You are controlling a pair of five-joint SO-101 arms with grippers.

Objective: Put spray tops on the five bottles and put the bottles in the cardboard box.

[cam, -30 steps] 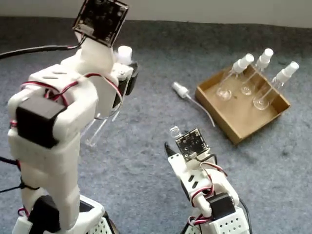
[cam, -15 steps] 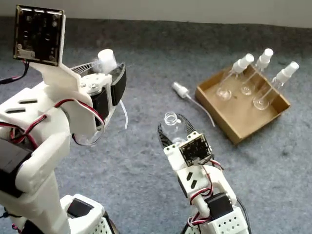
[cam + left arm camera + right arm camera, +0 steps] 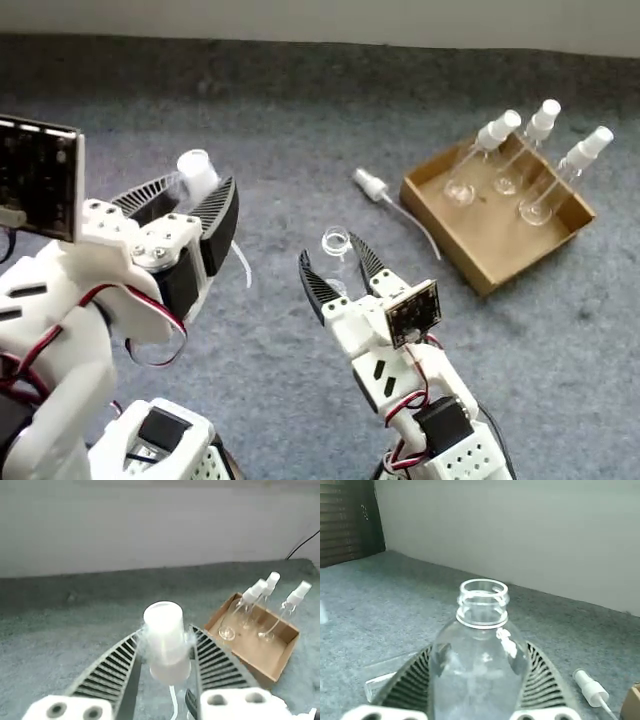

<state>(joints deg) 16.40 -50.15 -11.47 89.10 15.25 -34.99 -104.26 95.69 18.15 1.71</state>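
Left fingers (image 3: 112, 672) closed around spray top (image 3: 164, 630), cap jutting past tips, well apart from cardboard box (image 3: 495, 245). Right fingers (image 3: 542, 680) clamp open-necked bottle (image 3: 480, 655), neck beyond tips, nearer box.

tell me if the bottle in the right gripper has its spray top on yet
Off. The bottle in the right gripper has a bare, open neck; the left gripper holds a spray top apart from it.

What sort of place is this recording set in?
Probably an ordinary indoor room, not a factory: a grey carpet-like surface lies under the arms, a plain pale wall stands behind it, and dark slatted blinds hang at one side.
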